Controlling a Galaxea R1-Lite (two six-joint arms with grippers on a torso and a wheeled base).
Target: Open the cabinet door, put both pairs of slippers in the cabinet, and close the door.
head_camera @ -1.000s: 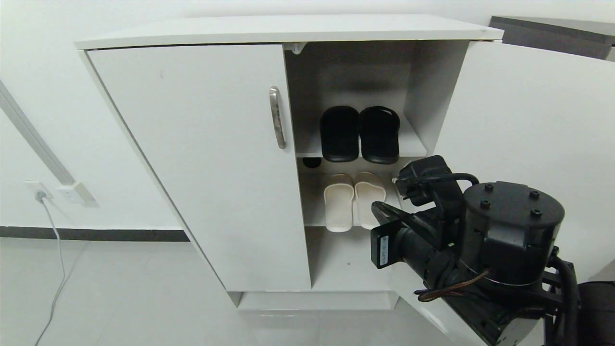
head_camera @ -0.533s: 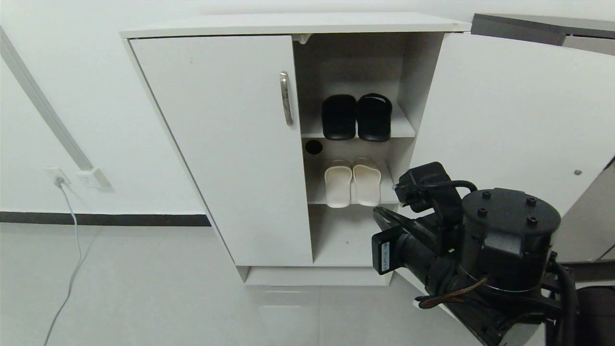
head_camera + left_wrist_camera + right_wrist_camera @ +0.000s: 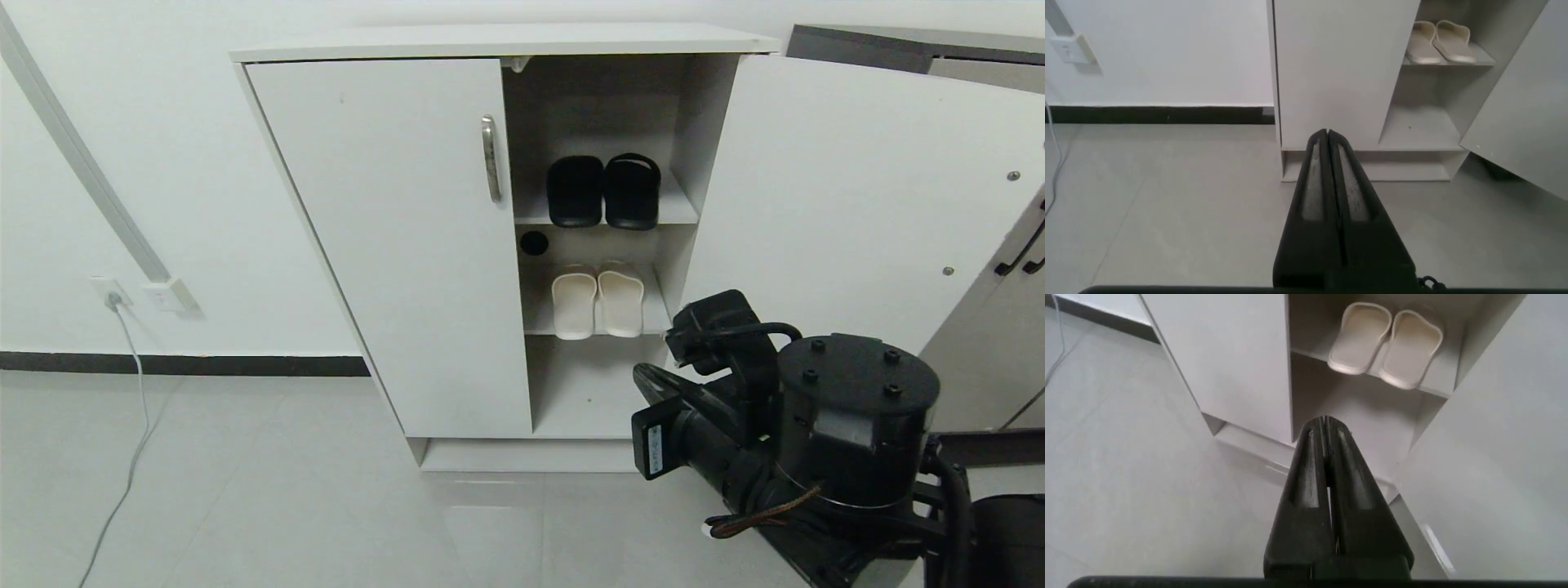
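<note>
Left pincer [image 3: 1327, 135] and right pincer [image 3: 1326, 425]: pressed together, empty. Cabinet [image 3: 490, 39]: white slippers [image 3: 596, 302] on the middle shelf, black slippers [image 3: 602, 192] above. Remaining step: closing. Push the open door [image 3: 849, 188] inward from its outer face.

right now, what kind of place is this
Probably a home-style entryway or test room: a white two-door cabinet against a plain wall, holding black slippers and cream slippers on shelves, over pale grey floor tiles.
</note>
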